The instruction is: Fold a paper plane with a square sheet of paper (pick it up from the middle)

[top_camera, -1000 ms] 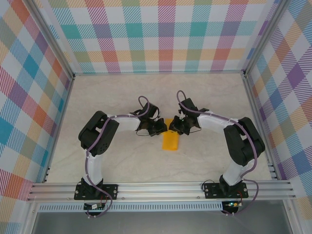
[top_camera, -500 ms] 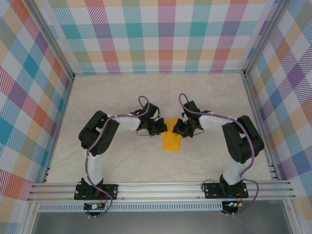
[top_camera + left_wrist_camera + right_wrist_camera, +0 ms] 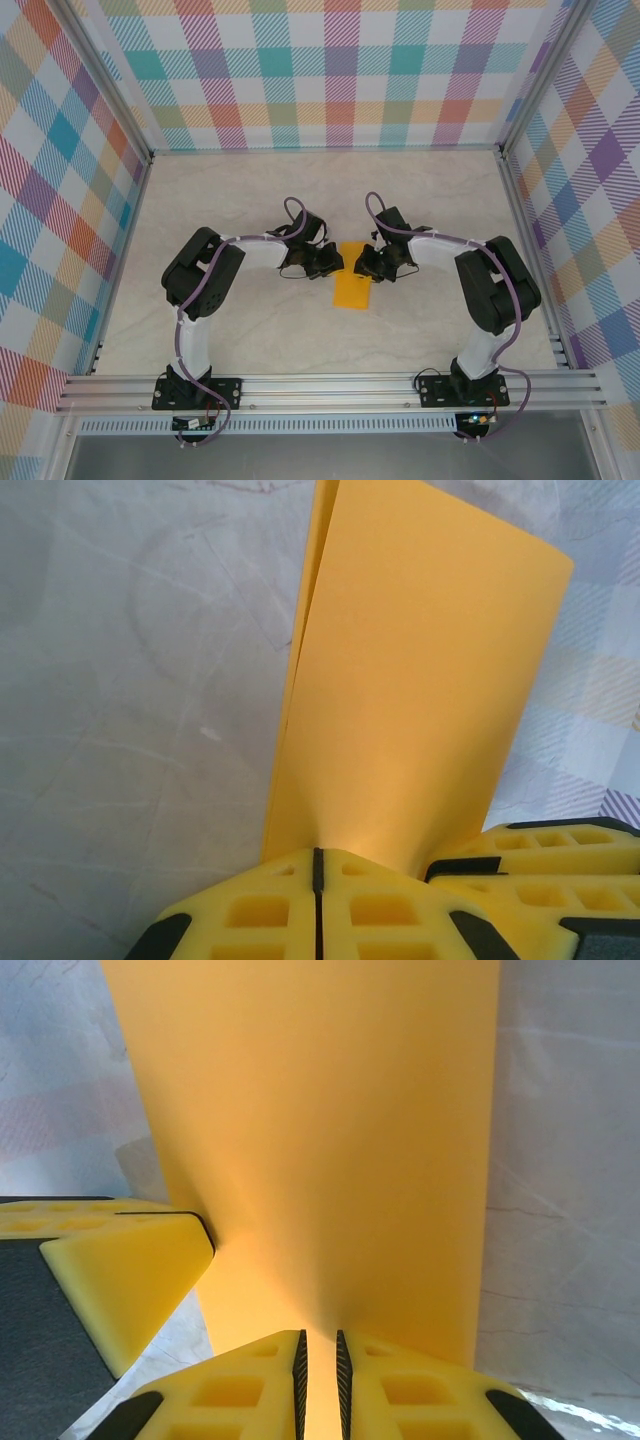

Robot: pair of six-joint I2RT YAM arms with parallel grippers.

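The square sheet of paper [image 3: 351,288] is orange-yellow and folded into a narrow rectangle at the middle of the table. My left gripper [image 3: 337,262] is at its far left edge and my right gripper [image 3: 360,265] at its far right edge. In the left wrist view the paper [image 3: 420,680] rises from my left gripper [image 3: 318,855], shut on its near edge, with two layers showing on the left. In the right wrist view the paper [image 3: 320,1140] runs into the narrow slit of my right gripper [image 3: 319,1338], slightly open.
Each wrist view catches a yellow finger of the other gripper beside the paper [image 3: 560,855] [image 3: 130,1270]. The pale marbled table [image 3: 250,190] is walled by checked panels, with an aluminium rail [image 3: 330,385] along the near edge.
My right gripper has drawn back a little to the right, away from the left one, uncovering more of the paper's far end. The left gripper has stayed where it was, and the paper has hardly moved.
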